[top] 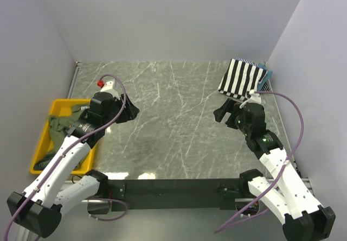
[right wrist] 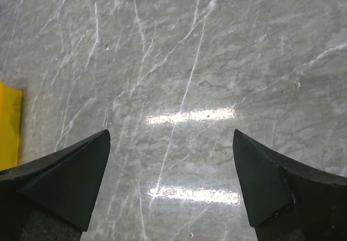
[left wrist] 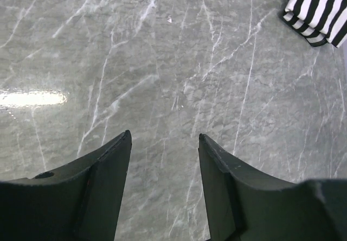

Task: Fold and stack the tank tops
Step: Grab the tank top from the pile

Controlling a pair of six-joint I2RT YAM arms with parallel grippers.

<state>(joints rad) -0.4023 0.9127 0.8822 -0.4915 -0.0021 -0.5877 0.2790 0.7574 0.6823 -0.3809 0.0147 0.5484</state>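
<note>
The black-and-white striped tank top (top: pixel 243 78) lies folded at the table's far right corner; it also shows in the left wrist view (left wrist: pixel 320 10). The olive-green tank top (top: pixel 64 122) lies crumpled in the yellow tray (top: pixel 43 135) at the left. My left gripper (top: pixel 130 111) is open and empty above the bare marble, just right of the tray; its fingers (left wrist: pixel 108 165) frame empty table. My right gripper (top: pixel 221 112) is open and empty above the marble, in front of the striped top; its fingers (right wrist: pixel 260 170) stand wide apart.
A teal cloth (top: pixel 265 75) sticks out from under the striped top at the far right corner. The tray's yellow edge (right wrist: pixel 8 124) shows in the right wrist view. White walls close in the table at the back and on both sides.
</note>
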